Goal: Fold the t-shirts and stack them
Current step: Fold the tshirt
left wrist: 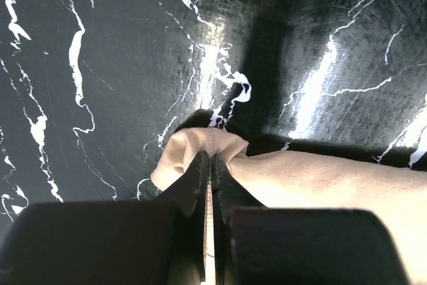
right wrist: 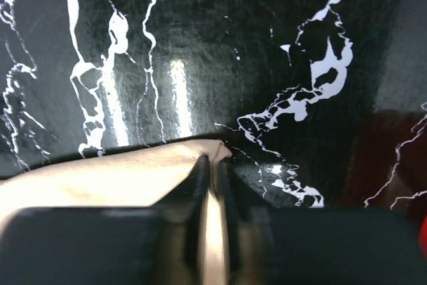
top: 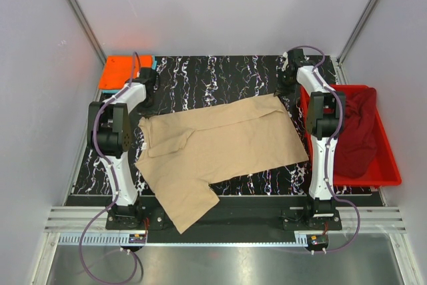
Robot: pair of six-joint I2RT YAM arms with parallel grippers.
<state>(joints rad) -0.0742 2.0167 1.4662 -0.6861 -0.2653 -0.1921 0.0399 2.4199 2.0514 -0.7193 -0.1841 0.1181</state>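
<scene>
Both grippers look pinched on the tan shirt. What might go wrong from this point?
1. The left gripper and right gripper each pinch only a small bit of the tan t-shirt at its far edge, so the cloth may slip out when lifted.
2. The shirt's near part extends past the table at its front edge, beside the left arm's base. Pulling may drag or snag it there.

The top camera looks down on the table [top: 233, 78]; both wrist cameras peer closely at the tan t-shirt [top: 220, 145].
</scene>
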